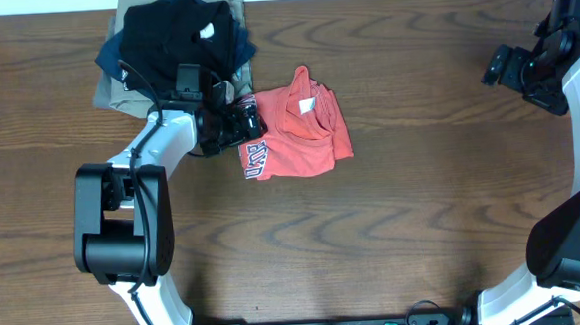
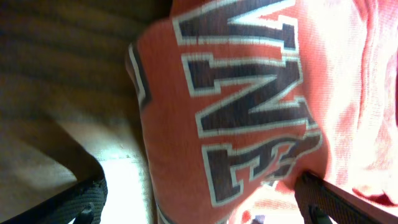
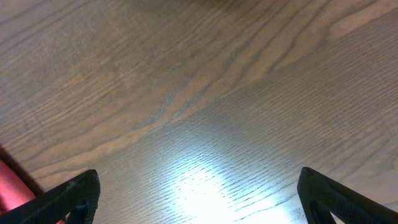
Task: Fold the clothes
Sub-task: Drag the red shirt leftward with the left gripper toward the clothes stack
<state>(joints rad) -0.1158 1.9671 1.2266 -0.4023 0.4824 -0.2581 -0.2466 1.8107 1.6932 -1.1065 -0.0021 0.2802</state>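
Your red-orange T-shirt (image 1: 303, 132) lies on the table (image 1: 393, 237) near its middle, just beside the pile of dark garments (image 1: 174, 39) at the far edge. It is gathered into a rough, compact bundle, with one flap turned over and the white-edged navy block lettering (image 1: 255, 159) showing along the side nearest your left arm. By the look of it the fold is well along but not tidy: the outline is uneven and the top layer sits crooked.

Your left gripper (image 1: 243, 125) is down at that lettered edge. In its wrist view the fingers (image 2: 84, 199) stand spread wide with the print lying between them, and they pinch nothing. Your right gripper (image 1: 497, 68) hangs well apart from the shirt, over bare wood – its fingers spread too, with nothing between them.

You seem to be between grasps, with the cloth lying free. The next move likely calls for one of two things: pinching the lettered edge to carry it over – or bringing the right arm in to pin the far side, so the bundle does not slide as you square it up
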